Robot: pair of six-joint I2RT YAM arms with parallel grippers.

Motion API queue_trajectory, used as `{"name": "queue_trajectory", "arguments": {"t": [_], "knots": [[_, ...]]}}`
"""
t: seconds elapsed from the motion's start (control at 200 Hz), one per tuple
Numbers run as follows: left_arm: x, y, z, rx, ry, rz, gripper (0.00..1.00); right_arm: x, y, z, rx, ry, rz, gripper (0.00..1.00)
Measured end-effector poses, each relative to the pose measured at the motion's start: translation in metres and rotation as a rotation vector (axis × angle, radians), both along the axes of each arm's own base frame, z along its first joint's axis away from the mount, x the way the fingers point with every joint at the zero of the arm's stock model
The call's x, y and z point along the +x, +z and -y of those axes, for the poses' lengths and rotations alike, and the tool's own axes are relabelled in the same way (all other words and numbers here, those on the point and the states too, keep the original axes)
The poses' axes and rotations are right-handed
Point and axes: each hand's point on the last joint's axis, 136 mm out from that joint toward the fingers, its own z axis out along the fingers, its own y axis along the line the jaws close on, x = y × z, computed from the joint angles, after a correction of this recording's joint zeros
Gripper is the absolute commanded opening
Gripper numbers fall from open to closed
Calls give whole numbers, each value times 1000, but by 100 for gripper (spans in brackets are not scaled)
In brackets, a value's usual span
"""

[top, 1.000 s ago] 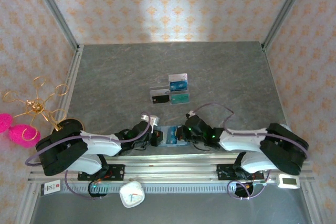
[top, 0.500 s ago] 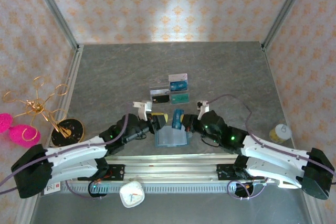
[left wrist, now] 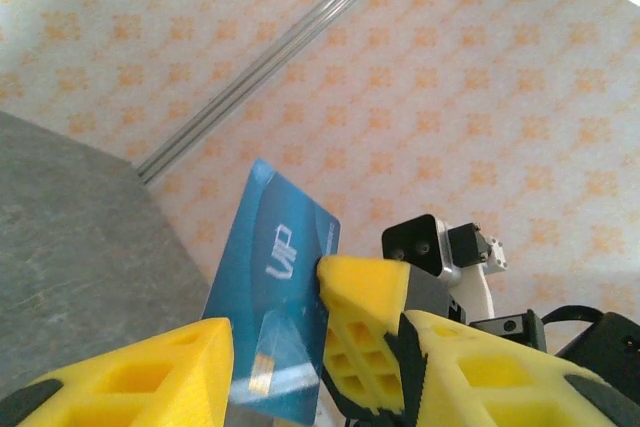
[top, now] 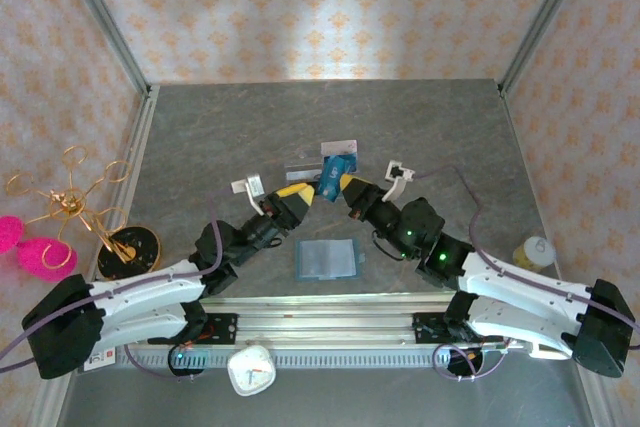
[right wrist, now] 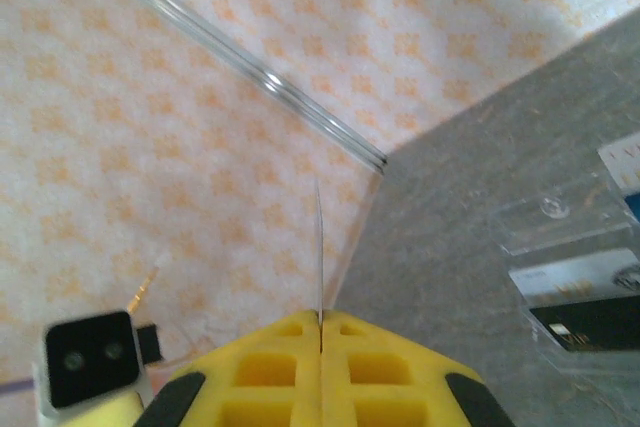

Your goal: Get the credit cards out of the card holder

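The card holder (top: 326, 259) lies open and flat on the table, teal-blue with pale clear sleeves, in front of both grippers. My right gripper (top: 345, 186) is shut on a bright blue credit card (top: 336, 175) held upright above the table. In the right wrist view that card (right wrist: 320, 247) shows edge-on between the pressed yellow fingers (right wrist: 380, 362). My left gripper (top: 299, 193) stands open just left of it. In the left wrist view the blue card (left wrist: 270, 277) marked VIP stands between my spread left fingers (left wrist: 130, 377), with the right gripper's finger (left wrist: 365, 317) clamped on its edge.
A clear acrylic tray (top: 300, 169) just behind the grippers holds a silvery card (top: 343, 146) and a black card (right wrist: 590, 319). A gold wire stand (top: 75, 202) and pink balls (top: 40, 252) are at the left. A small bottle (top: 535, 250) stands at the right.
Both arms have reached forward and up from the near edge. The left gripper opened; the card holder stayed lying flat on the table. The right gripper carried the blue card away.
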Motion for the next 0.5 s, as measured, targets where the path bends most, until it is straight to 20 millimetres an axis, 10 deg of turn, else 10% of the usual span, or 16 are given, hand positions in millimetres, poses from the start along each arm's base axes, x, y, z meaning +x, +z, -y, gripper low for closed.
{"name": "queue_trajectory", "arguments": {"t": [0.496], "knots": [[-4,16,-2,-143,-35,40,30,-3,29,-26,101,40,59,0]]}}
